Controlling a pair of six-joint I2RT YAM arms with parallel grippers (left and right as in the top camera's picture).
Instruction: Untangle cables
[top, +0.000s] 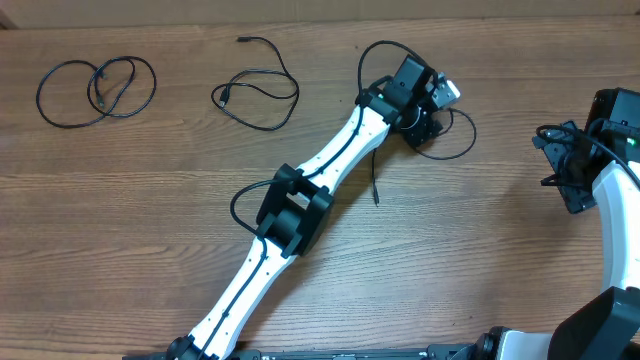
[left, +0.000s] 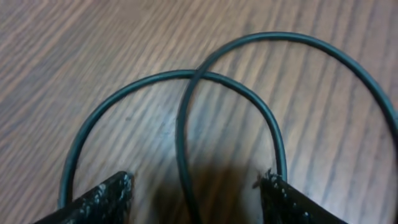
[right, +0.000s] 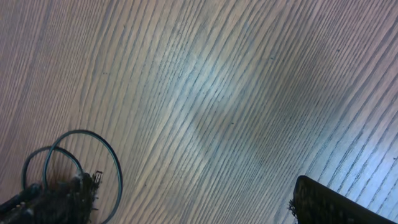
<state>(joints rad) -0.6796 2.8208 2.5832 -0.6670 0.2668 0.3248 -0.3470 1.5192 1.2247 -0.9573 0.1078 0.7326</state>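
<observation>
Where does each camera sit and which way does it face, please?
Overhead: fixed above the table, looking straight down on the cables, left arm and right arm.
Left wrist: close over the tabletop, facing down at a crossed cable loop; the left gripper shows as two fingertips at the bottom.
Right wrist: angled across mostly bare wood grain; the right gripper shows as fingers in the bottom corners.
Shared: overhead and left wrist both show that cable loop.
</observation>
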